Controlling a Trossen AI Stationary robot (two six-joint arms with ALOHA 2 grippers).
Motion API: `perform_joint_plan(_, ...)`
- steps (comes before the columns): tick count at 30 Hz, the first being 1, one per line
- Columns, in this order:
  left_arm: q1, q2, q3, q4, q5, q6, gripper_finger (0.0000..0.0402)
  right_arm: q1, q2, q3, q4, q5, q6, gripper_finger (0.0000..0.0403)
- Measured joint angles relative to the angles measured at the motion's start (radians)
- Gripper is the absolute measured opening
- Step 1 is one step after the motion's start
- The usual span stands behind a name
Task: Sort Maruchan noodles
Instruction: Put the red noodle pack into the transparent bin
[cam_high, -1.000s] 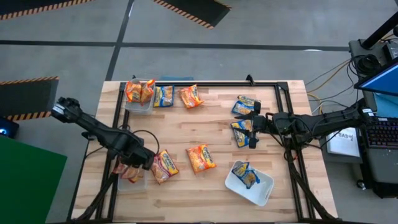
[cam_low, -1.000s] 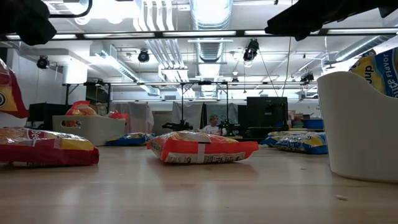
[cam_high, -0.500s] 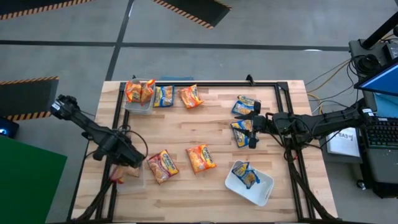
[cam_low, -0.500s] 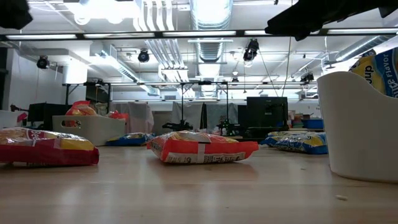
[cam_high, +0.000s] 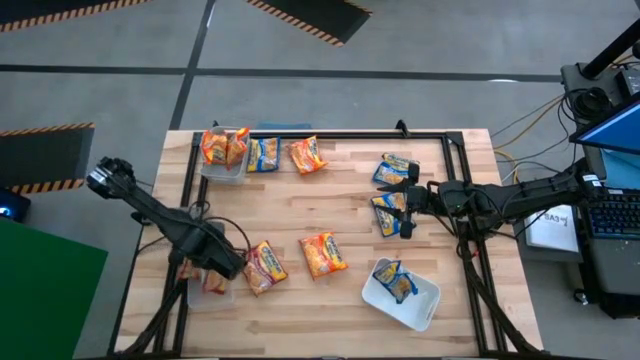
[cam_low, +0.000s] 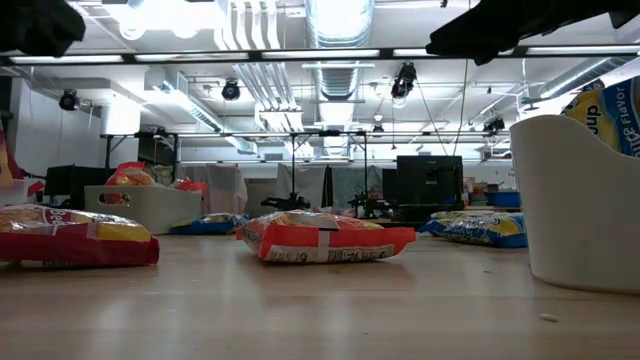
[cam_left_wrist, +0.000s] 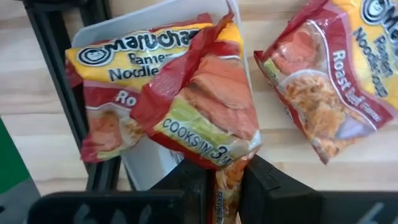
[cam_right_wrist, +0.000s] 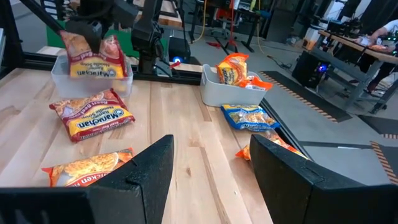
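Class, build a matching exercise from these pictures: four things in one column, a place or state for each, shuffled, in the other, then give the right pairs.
Things
1. left gripper
2. right gripper
3. white tub
4. orange packet

Places or states
A. holds a blue packet
B. lies flat on the bare table
C. shut on a red packet
D. open, above a blue packet

Pairs: 1-C, 2-D, 3-A, 4-B

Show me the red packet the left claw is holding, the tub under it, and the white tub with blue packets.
Held red packet (cam_left_wrist: 208, 112), left wrist view, its crinkled front.
Clear tub (cam_left_wrist: 233, 12), left wrist view, its rim.
White tub (cam_high: 420, 311), high view, its wall.
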Motion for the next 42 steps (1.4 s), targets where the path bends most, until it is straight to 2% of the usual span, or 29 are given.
perform_joint_plan(11,0.03,0.095,-0.003,0.047,-0.003,0.038,0.0037,0.0,0.0,0.0,0.002,0.0,-0.016,0.0201)
perform_joint_plan(21,0.063,0.148,-0.071,0.13,-0.003,0.088,0.0037,0.0,0.0,0.0,0.028,0.0,-0.042,0.0201)
perform_joint_plan(26,0.07,0.169,-0.071,0.113,-0.075,0.107,0.0041,0.0,0.0,0.0,0.032,0.0,-0.052,0.0201)
perform_joint_plan(34,0.071,0.156,-0.057,0.076,-0.073,0.163,0.0096,0.0,0.0,0.0,0.031,0.0,-0.054,0.0201)
perform_joint_plan(39,0.071,0.14,0.001,0.006,-0.079,0.219,0.0142,0.0,0.0,0.0,0.031,0.0,-0.053,0.0201)
perform_joint_plan(42,0.071,0.138,0.054,0.002,-0.118,0.315,0.0161,0.0,0.0,0.0,0.031,0.0,-0.053,0.0201)
